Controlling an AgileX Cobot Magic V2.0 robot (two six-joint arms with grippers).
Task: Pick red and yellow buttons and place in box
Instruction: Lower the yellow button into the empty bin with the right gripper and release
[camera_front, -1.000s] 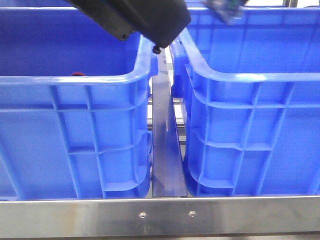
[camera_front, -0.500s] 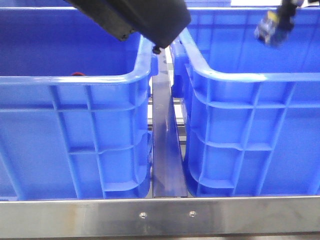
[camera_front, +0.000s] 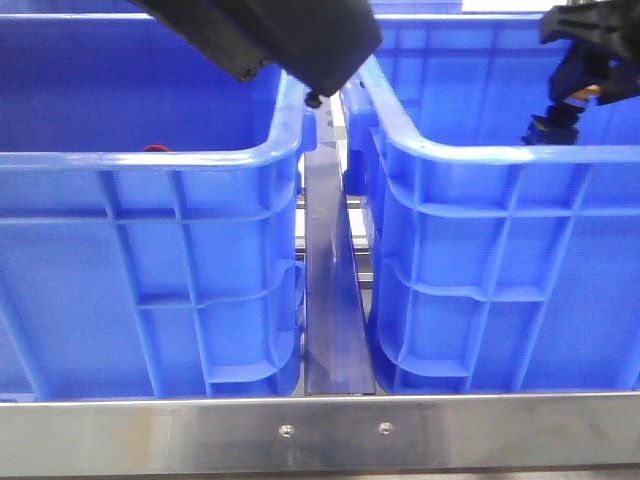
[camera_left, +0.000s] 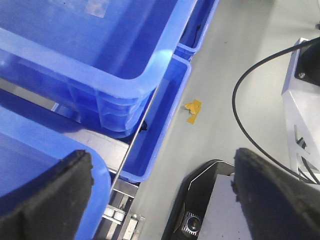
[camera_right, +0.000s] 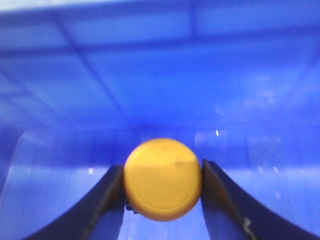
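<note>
The right claw (camera_right: 162, 187) is closed on the yellow button (camera_right: 163, 179), its two dark fingers (camera_right: 107, 200) pressing the domed cap from either side. In the right wrist view the cap faces the camera, so the button's long axis runs along the claw's own reach, with the dark body hidden behind the cap. Blue plastic fills everything beyond the claw.

From the front, the right claw (camera_front: 572, 100) hangs inside the mouth of the right box (camera_front: 500, 260), just above the near rim, with a glimpse of yellow at its tip. The box floor lies straight below the claw, so the coming release looks like a plain drop with no sideways travel needed.

The left claw (camera_left: 162, 187) is spread wide and holds nothing; beyond it lie blue bins and grey floor. Its arm sits high over the left box (camera_front: 150, 260), well apart from the button, so the right arm is the one placed to finish this step.

The red button is not clearly visible; a small red sliver shows behind the left box rim, too little to identify.
</note>
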